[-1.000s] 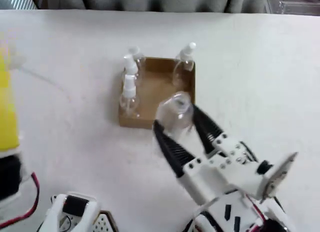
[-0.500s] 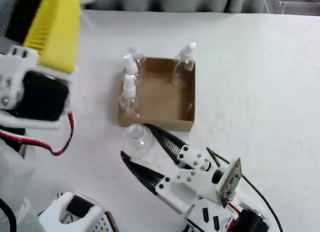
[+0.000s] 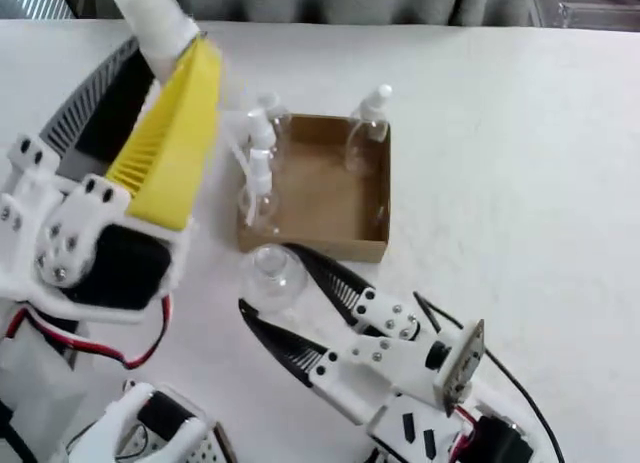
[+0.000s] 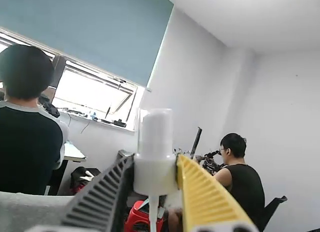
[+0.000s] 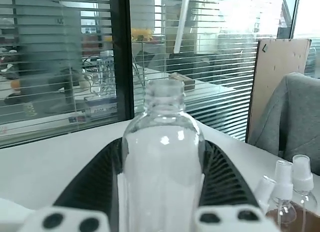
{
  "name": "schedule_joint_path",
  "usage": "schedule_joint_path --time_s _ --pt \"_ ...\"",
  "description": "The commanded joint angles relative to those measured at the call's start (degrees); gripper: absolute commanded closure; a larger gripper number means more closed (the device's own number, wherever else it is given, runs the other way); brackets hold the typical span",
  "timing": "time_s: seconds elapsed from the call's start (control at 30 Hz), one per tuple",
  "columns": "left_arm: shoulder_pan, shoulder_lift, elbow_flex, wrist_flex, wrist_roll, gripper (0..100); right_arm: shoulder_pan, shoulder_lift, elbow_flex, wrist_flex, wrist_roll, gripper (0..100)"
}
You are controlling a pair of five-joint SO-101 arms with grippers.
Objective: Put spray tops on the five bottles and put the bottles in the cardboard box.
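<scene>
The left claw (image 4: 154, 167) has swung in, gripping a white plastic spray top (image 4: 154, 142) between its jaws. The right claw (image 3: 266, 280) clasps the uncapped clear plastic bottle (image 5: 162, 157), so capping looks next.

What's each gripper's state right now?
Left gripper: shut on the white plastic spray top.
Right gripper: shut on the clear uncapped plastic bottle.

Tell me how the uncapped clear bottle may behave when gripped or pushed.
The clear bottle looks empty, so it is probably light and easily tipped. Its smooth round wall might slip in the right gripper, and could dent if squeezed.
</scene>
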Motion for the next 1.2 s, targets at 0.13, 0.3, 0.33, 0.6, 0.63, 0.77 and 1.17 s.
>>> schedule_joint_path --time_s 0.13,0.3,0.33,0.6,0.63,0.77,1.17 --pt "2.4 -5.8 7.1 -5.0 0.4 98 -0.4 0.1 0.6 -2.2 0.4 98.3" --pt "2.3 -6.2 6.9 -4.9 0.4 98 -0.4 0.2 0.6 -2.2 0.6 98.3" --pt "2.3 -6.2 6.9 -4.9 0.4 98 -0.4 0.2 0.8 -2.2 0.6 98.3" --pt "2.4 -6.3 6.9 -2.1 0.4 98 -0.1 0.2 2.5 -5.8 0.7 98.3" --pt "2.4 -6.3 6.9 -2.1 0.4 98 -0.1 0.2 2.5 -5.8 0.7 98.3" --pt "2.4 -6.3 7.1 -1.8 4.0 98 0.0 0.2 2.6 -5.8 0.7 98.3" --pt "2.4 -7.6 7.6 7.1 4.8 98 0.0 0.1 2.4 -5.8 0.7 98.3"
